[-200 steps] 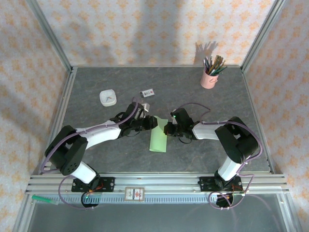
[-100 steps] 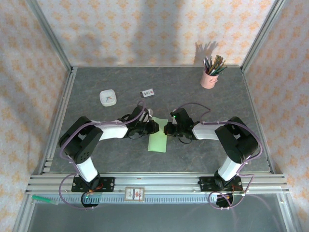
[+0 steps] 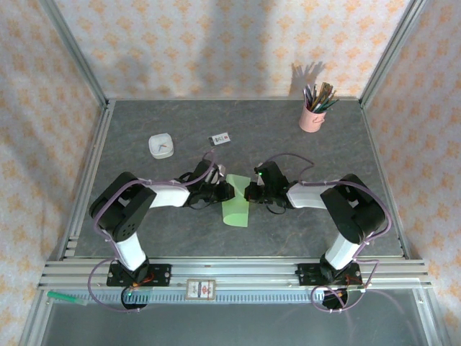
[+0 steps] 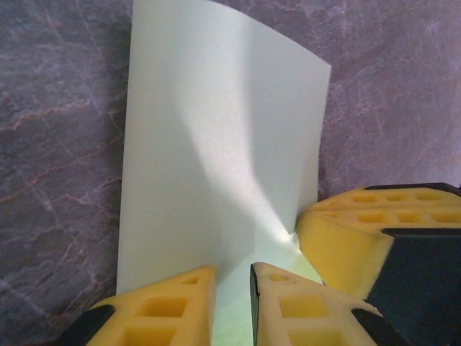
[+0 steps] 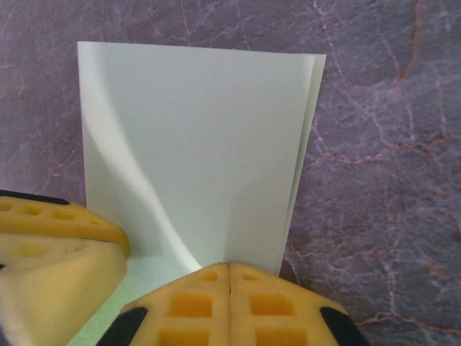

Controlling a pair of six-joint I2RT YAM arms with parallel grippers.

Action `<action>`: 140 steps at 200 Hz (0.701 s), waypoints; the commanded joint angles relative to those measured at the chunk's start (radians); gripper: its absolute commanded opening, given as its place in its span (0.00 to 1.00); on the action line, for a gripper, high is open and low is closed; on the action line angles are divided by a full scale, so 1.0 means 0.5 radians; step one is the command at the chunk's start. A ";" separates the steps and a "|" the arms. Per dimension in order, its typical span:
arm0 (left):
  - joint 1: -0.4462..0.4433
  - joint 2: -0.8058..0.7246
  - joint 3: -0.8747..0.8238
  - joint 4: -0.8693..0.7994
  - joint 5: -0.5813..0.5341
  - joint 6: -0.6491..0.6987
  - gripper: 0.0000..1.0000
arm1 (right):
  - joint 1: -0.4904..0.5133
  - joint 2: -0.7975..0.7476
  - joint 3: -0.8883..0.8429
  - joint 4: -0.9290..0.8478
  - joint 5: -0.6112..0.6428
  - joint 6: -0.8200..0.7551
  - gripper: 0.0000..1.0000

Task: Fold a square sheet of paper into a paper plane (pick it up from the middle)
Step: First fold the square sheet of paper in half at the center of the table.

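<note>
Grippers, two: right gripper clenched on the edge of the square sheet of paper; left gripper a narrow slit apart, tips on the same sheet. Sheet, one: pale green, doubled, bowed, at the middle of the table. Pencil cup, one; white dish, one; printed card, one.

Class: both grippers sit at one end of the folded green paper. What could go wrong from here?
1. The paper has its layers offset along one edge, so pressing now may set a crooked crease.
2. The paper puckers where the shut right gripper touches it, so a pull might wrinkle or tear it.
3. The left gripper, jaws slightly apart, sits right beside the right one, so the two could collide.
</note>
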 commanded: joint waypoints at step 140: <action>-0.093 -0.316 -0.225 -0.005 0.065 -0.086 0.27 | -0.006 0.161 -0.075 -0.364 0.328 -0.003 0.02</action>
